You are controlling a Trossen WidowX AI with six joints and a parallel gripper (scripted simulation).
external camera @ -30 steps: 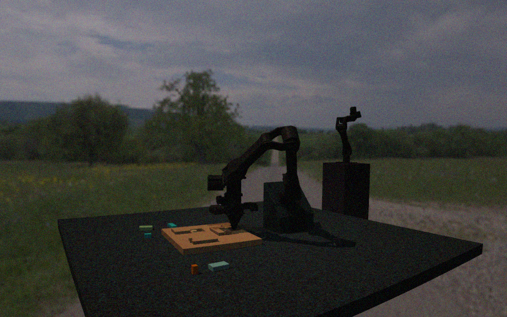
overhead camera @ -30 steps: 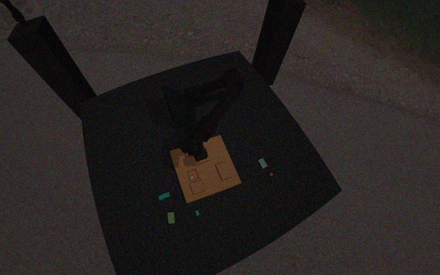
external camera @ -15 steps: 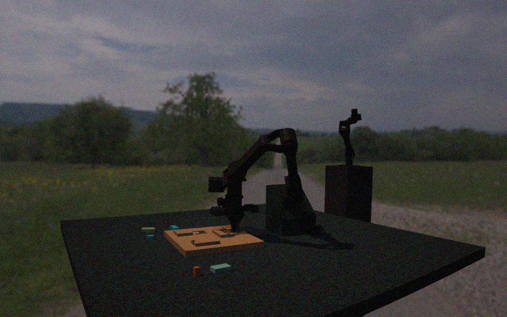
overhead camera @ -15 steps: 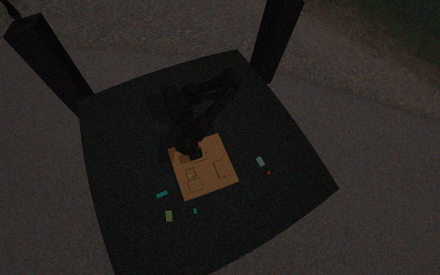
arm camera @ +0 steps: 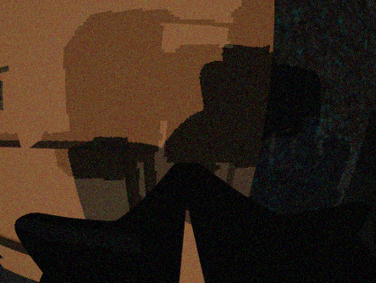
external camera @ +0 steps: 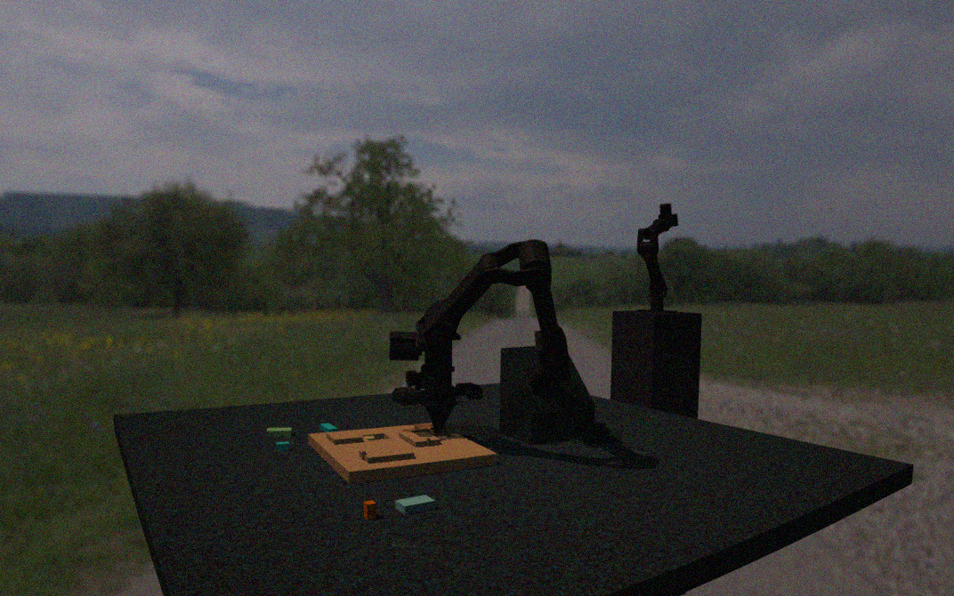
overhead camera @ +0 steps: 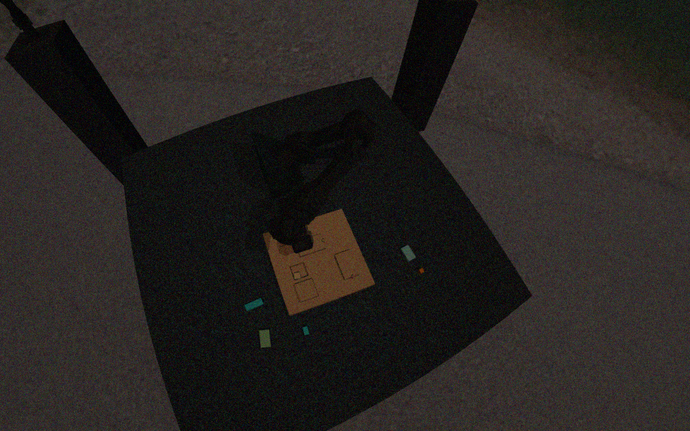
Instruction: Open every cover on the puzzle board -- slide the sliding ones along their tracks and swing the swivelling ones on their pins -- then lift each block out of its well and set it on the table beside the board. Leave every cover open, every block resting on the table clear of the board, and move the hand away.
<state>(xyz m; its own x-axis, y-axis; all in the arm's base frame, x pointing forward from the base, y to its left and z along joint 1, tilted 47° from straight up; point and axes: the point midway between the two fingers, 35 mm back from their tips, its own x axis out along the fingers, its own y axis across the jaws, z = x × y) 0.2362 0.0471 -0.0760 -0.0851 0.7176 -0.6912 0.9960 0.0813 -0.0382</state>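
Observation:
The orange-brown puzzle board (overhead camera: 325, 269) (external camera: 422, 468) (arm camera: 34, 51) lies on the dark table, with recesses and dark outlines of same-coloured covers. A small pale piece (overhead camera: 296, 275) (external camera: 369, 438) shows in one outlined square. My gripper (external camera: 439, 431) (arm camera: 185, 168) is shut and empty, its tips low at the board's arm-side part; whether they touch a cover is unclear. A pale blue block (overhead camera: 408, 253) (external camera: 415, 503) and an orange block (overhead camera: 421, 270) (external camera: 369, 509) lie off one side. A long teal block (overhead camera: 253, 304) (external camera: 328, 427), a green block (overhead camera: 264, 338) (external camera: 278, 430) and a small teal block (overhead camera: 306, 330) (external camera: 282, 445) lie beyond other edges.
The arm and its shadow hide part of the board in the top view. The arm's dark base stands on the table behind the board. Dark pedestals (overhead camera: 76, 86) (overhead camera: 434, 65) (external camera: 655, 361) stand beyond the table, one with another small arm on it. The picture is very dark.

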